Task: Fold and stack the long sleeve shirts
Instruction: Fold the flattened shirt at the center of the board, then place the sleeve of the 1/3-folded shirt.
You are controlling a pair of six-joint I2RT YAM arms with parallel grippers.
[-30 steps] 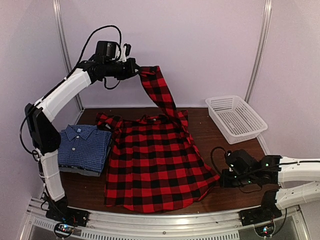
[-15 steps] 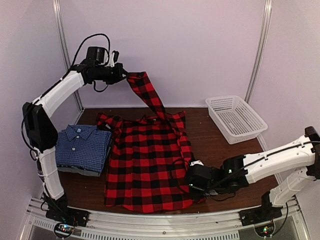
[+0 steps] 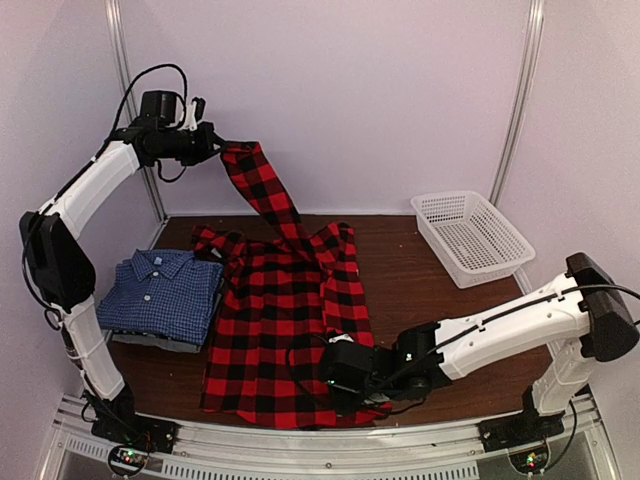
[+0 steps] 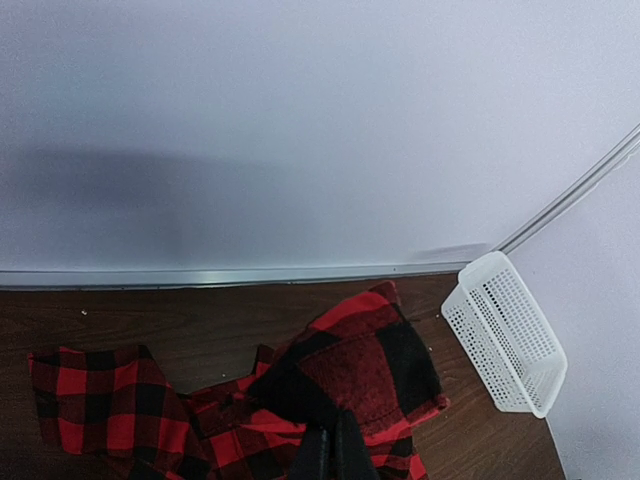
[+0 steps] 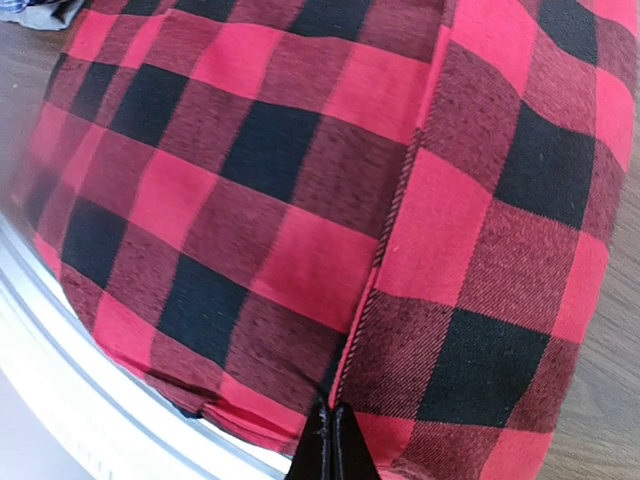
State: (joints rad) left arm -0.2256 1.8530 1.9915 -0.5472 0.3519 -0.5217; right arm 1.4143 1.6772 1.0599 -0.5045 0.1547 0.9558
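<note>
The red-and-black plaid shirt [image 3: 275, 320] lies spread on the brown table, its right side folded inward. My left gripper [image 3: 218, 150] is shut on the shirt's sleeve [image 3: 258, 190] and holds it high at the back left; the sleeve end [image 4: 375, 375] shows in the left wrist view. My right gripper [image 3: 335, 375] is shut on the plaid shirt's edge [image 5: 345, 380] near the front hem, low over the cloth. The blue fine-checked shirt [image 3: 160, 295] lies folded at the left, on a grey folded one [image 3: 150, 343].
A white mesh basket [image 3: 470, 235] stands at the back right, also in the left wrist view [image 4: 505, 335]. The metal front rail [image 3: 320, 440] runs along the near table edge. Bare brown table [image 3: 430, 280] lies right of the plaid shirt.
My right gripper has swept left across the shirt's lower part, carrying its right edge inward. My left gripper has moved left with the sleeve.
</note>
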